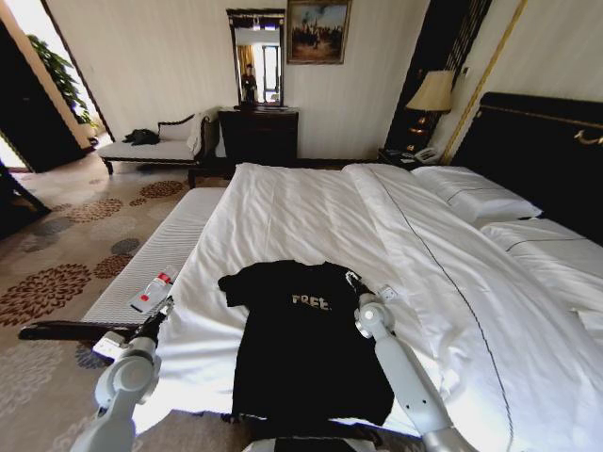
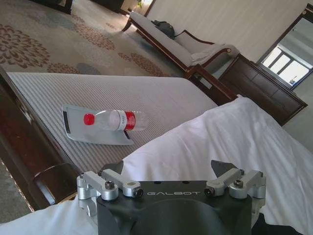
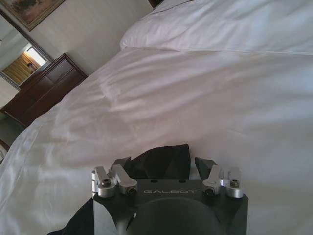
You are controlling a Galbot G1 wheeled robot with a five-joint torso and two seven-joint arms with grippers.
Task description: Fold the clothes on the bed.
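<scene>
Black T-shirt (image 1: 306, 344) flat at bed (image 1: 311, 212) edge, left pincer (image 2: 168, 169) spread, right pincer (image 3: 164, 164) spread over sleeve.

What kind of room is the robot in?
Most likely a hotel bedroom: a big bed with white pillows, a bedside lamp, and a framed painting by a mirror.

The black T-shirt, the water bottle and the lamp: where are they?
black T-shirt (image 1: 301, 353): head view, on its plain front below the white lettering.
water bottle (image 2: 115, 120): left wrist view, on its clear middle.
lamp (image 1: 432, 92): head view, on its shade.
</scene>
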